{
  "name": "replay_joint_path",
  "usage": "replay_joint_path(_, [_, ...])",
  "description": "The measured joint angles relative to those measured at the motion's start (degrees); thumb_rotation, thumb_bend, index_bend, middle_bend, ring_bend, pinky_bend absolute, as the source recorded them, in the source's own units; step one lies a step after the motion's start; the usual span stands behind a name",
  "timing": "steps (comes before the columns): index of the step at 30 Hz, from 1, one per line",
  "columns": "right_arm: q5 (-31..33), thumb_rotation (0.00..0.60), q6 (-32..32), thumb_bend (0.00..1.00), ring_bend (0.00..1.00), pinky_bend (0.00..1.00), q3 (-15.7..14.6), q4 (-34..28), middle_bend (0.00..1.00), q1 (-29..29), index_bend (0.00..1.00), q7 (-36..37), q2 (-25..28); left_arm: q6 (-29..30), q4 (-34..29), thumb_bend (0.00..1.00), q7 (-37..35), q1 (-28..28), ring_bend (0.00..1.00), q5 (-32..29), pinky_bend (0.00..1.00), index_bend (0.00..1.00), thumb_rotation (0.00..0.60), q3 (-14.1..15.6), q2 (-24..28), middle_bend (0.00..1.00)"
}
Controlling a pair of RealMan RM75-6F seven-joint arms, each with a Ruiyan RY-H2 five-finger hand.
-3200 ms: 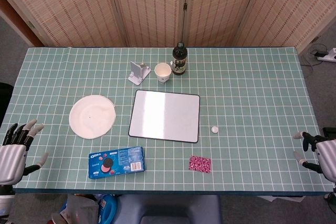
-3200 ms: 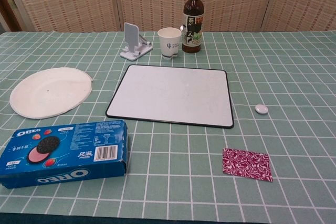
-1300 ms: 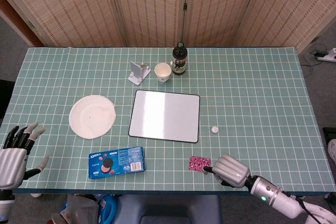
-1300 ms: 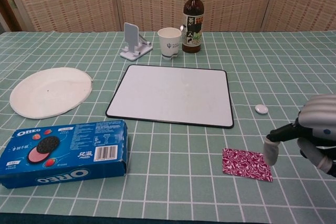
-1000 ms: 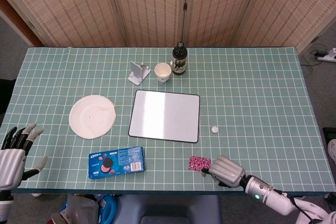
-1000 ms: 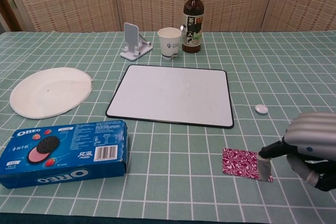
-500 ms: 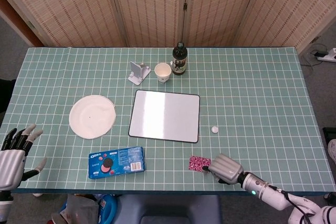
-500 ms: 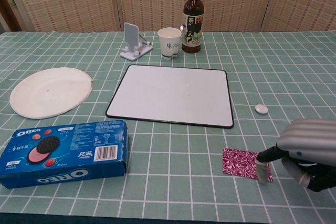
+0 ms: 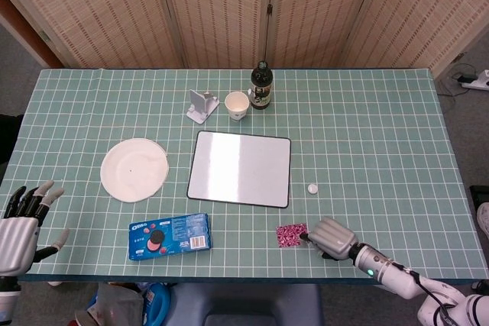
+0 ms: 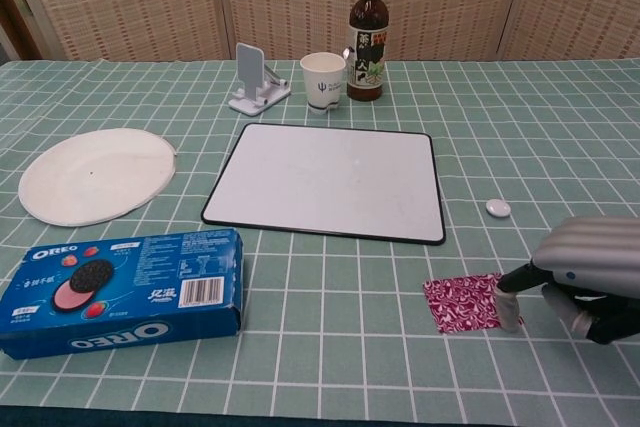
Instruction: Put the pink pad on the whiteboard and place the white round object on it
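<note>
The pink patterned pad lies flat on the tablecloth, below the whiteboard's right corner. My right hand is low at the pad's right edge, and one fingertip touches that edge. The thumb is clear of the pad. The whiteboard lies bare in the middle of the table. To the right of it sits the small white round object. My left hand hangs at the near left table edge, fingers spread and holding nothing.
A blue Oreo box lies near the front left, with a white paper plate behind it. A phone stand, a paper cup and a dark bottle stand behind the whiteboard.
My right hand came in from the right and lowered onto the pad's right edge. In the last half second the pad has turned, its right side swinging slightly away from me. The left hand has barely moved.
</note>
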Motion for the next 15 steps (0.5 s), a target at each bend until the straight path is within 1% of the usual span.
replay_joint_path(7, [2.6,0.600,-0.3,1.00,1.00,1.00,1.1,1.7,0.97,0.6,0.36,0.1,-0.2,0.1,-0.1,0.29,0.2,0.0,0.12,0.0,0.03,0.16,0.600,0.0,0.0,0.10])
replay_joint_path(13, [3.6,0.600,1.3,1.00,1.00,1.00,1.9,2.1,0.97,0.5,0.36,0.8,0.3,0.2,-0.2,0.29,0.2,0.1,0.12,0.0,0.03,0.16,0.600,-0.1,0.2,0.10])
replay_joint_path(14, [3.7,0.600,1.7,0.96,1.00,1.00,2.0,2.0,0.96,0.4,0.36,0.8,0.5,0.2,-0.2,0.29,0.2,0.0,0.12,0.0,0.03,0.16,0.600,-0.1,0.2,0.10])
replay_joint_path(15, [3.8,0.600,2.3,0.89,1.00,1.00,2.2,1.9,0.96,0.3,0.36,0.9,0.6,0.1,-0.2,0.29,0.2,0.0,0.12,0.1,0.03,0.16,0.600,-0.1,0.2,0.10])
